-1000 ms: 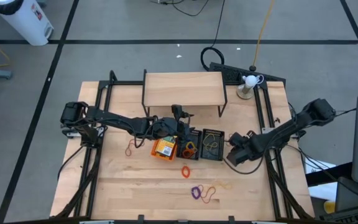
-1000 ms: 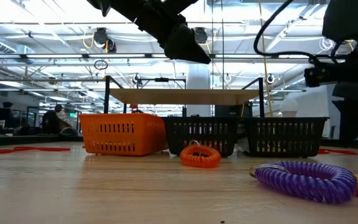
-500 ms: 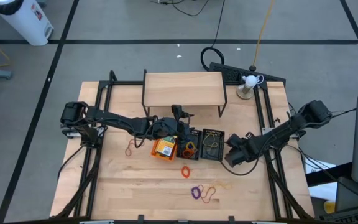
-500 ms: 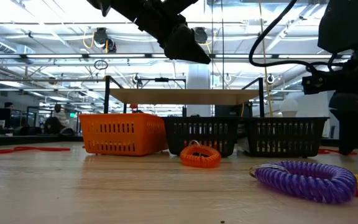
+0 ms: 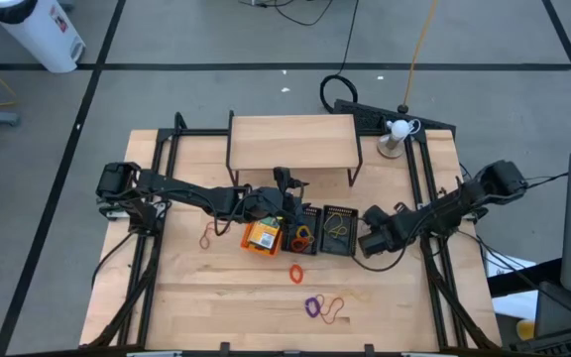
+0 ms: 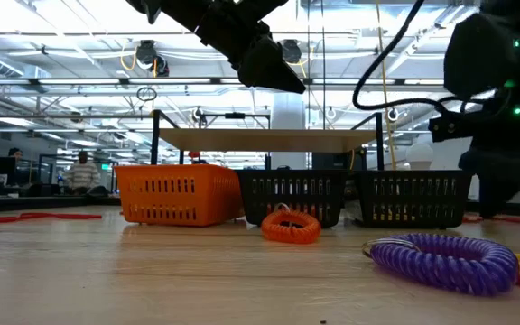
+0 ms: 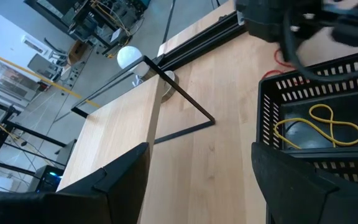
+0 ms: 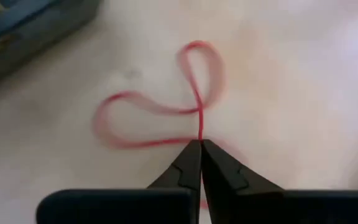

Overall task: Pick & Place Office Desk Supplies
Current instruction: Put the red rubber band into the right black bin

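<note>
lying on pale wood tabletop (image 8: 303, 74): thin red rubber band (image 8: 160, 115), twisted into figure-eight, long axis slanting away from right gripper (image 8: 200, 149). right gripper pinched on band's near strand, beside right black mesh tray (image 5: 340, 229). left gripper (image 5: 287, 203) fingers spread, above back edge of middle black tray.

Two dark arms, black housings, cabled.
We see the left arm (image 5: 181, 193) as matte black jointed segments with a rounded base housing; the right arm (image 5: 444, 210) is the same build, black cable looping off its wrist. Green indicator lights glow on the right arm's housing in the low view. The right gripper (image 8: 200, 163) has slim black fingers tapering to points; the left gripper's fingers (image 7: 126, 183) are broad, flat and black.
</note>
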`<action>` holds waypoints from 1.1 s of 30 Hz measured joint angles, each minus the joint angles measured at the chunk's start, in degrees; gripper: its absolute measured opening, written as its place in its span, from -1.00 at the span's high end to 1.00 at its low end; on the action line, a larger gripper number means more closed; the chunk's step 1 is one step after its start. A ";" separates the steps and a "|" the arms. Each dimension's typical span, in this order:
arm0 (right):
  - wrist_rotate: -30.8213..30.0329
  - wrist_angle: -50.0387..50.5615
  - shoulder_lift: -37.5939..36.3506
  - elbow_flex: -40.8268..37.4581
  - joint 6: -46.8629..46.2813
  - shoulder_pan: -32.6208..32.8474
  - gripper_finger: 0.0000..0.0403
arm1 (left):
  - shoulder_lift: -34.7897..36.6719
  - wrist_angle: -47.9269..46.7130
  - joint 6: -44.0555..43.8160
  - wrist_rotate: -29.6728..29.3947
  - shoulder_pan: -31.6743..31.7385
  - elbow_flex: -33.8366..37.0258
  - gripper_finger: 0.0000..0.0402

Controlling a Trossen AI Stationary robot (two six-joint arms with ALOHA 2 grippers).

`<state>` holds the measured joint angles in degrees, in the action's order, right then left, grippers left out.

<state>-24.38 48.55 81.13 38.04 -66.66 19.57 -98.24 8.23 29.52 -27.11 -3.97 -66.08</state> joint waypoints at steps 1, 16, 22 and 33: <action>-1.09 0.78 -0.34 -0.04 -0.42 -0.09 0.99 | -0.02 -0.02 0.00 0.00 0.00 0.00 -0.38; -13.54 3.96 -16.95 0.14 -2.49 0.01 1.00 | -0.02 -0.74 0.10 0.00 0.01 0.00 -0.38; -22.07 3.47 -23.01 0.16 -1.06 0.01 1.00 | -0.02 -0.75 0.15 0.00 0.01 0.00 -0.38; -35.47 -16.16 -30.02 0.16 20.95 0.01 1.00 | -0.02 -0.74 0.11 0.00 0.00 0.00 -0.38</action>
<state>-59.85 32.39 51.11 38.20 -45.71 19.57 -98.26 7.49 29.63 -27.11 -3.96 -66.08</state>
